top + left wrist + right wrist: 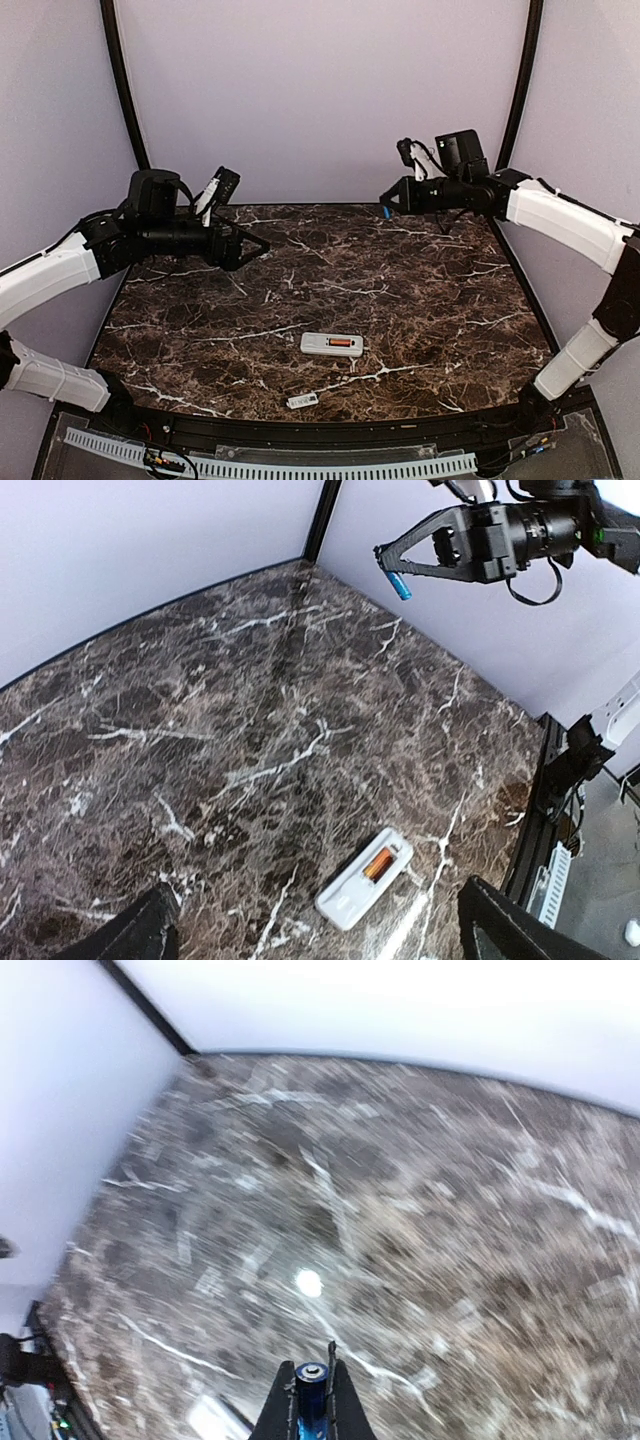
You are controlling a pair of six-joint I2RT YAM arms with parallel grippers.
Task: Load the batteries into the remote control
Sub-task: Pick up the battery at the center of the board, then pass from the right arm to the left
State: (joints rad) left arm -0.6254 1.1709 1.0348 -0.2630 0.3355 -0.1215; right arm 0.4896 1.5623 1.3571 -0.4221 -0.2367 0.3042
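The white remote control (332,344) lies back side up on the marble table (400,290), near the front middle. The orange-red battery (344,344) sits in its open compartment; both also show in the left wrist view, remote (352,888) and battery (378,863). My right gripper (386,204) is high above the far right of the table, shut on the blue battery (386,211), which pokes out between its tips (312,1388). The left wrist view shows it too (400,585). My left gripper (262,246) hangs open and empty above the left side, its fingers (130,935) wide apart.
The small loose white battery cover (302,400) lies near the table's front edge, left of the remote. Pale walls with black corner posts (125,90) enclose the table. The right wrist view is motion-blurred.
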